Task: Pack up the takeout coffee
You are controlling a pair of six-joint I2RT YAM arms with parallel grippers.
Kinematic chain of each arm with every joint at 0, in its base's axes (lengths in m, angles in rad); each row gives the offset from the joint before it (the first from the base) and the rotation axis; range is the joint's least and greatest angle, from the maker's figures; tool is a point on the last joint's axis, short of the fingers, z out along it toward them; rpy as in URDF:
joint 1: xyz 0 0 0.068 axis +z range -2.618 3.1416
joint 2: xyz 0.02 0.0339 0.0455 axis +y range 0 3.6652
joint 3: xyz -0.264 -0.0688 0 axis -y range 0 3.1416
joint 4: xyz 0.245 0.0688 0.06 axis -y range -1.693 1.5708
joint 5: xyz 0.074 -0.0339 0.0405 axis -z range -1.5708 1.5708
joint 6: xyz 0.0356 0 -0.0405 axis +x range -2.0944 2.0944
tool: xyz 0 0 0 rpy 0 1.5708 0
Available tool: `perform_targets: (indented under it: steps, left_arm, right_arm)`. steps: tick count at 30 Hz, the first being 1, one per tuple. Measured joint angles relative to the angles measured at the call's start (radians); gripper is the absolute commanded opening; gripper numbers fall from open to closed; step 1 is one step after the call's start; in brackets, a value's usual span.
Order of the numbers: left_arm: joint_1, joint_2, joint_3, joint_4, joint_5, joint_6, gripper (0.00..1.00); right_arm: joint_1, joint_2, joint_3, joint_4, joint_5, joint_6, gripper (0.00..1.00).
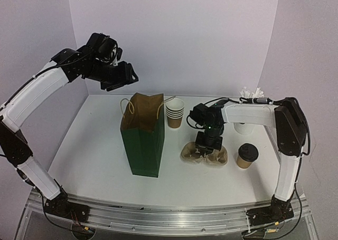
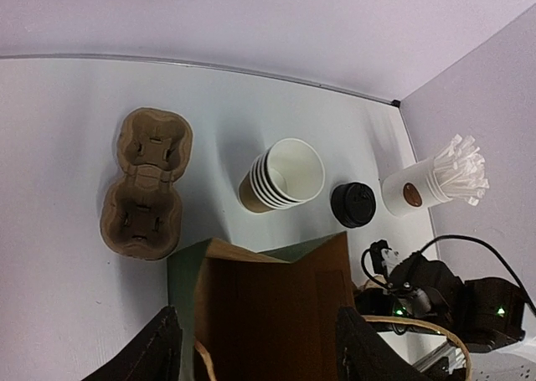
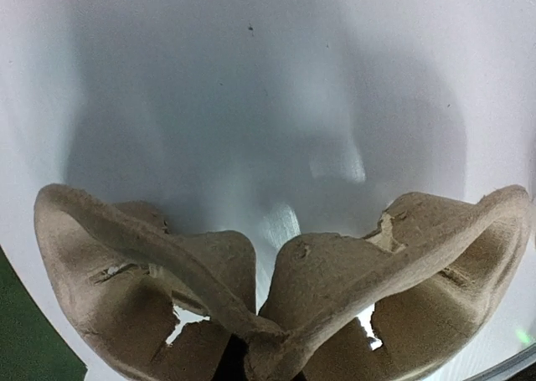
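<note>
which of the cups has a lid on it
The lone brown cup right of the carrier: black lid on, while the stacked cups and white cup are open.

A robot test lab is indicated by the left arm [image 1: 31, 95] and right arm [image 1: 253, 113] bolted to a metal rail [image 1: 169, 217] along a white table [image 1: 90, 155] enclosed by bare pale walls [image 1: 174, 34].

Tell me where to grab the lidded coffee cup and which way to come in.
Grip the takeout coffee across its brown paper wall, just under the black dome lid. It stands upright, so probably come level from the near side: the cup carrier lies close on its left.
</note>
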Motion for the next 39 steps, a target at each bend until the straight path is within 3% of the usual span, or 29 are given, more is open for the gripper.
perform_targets:
  steps: [4,8,16,23,30,34,39]
  left_arm:
    - [0.097,0.000,0.017,-0.039,0.056,-0.006,0.62]
    - [0.120,0.002,0.072,-0.083,0.117,0.010,0.63]
    - [0.109,0.002,0.082,-0.137,0.228,0.052,0.68]
    - [0.109,-0.008,0.032,-0.191,0.285,0.076,0.76]
    - [0.109,-0.030,-0.135,-0.190,0.305,0.072,0.75]
    - [0.109,-0.044,-0.148,-0.180,0.304,0.071,0.85]
    - [0.109,-0.134,-0.146,-0.131,0.291,0.086,0.84]
  right_arm:
    - [0.000,-0.034,0.077,-0.083,0.026,-0.115,0.00]
    - [0.000,-0.074,0.233,-0.185,0.053,-0.255,0.00]
    - [0.000,-0.089,0.701,-0.371,0.059,-0.542,0.00]
    - [0.000,-0.046,1.085,-0.422,0.028,-0.721,0.00]
    - [0.000,-0.009,1.153,-0.395,-0.048,-0.874,0.00]
    - [0.001,0.016,1.153,-0.317,-0.082,-0.921,0.00]
    - [0.004,0.048,1.153,-0.226,-0.119,-0.945,0.00]
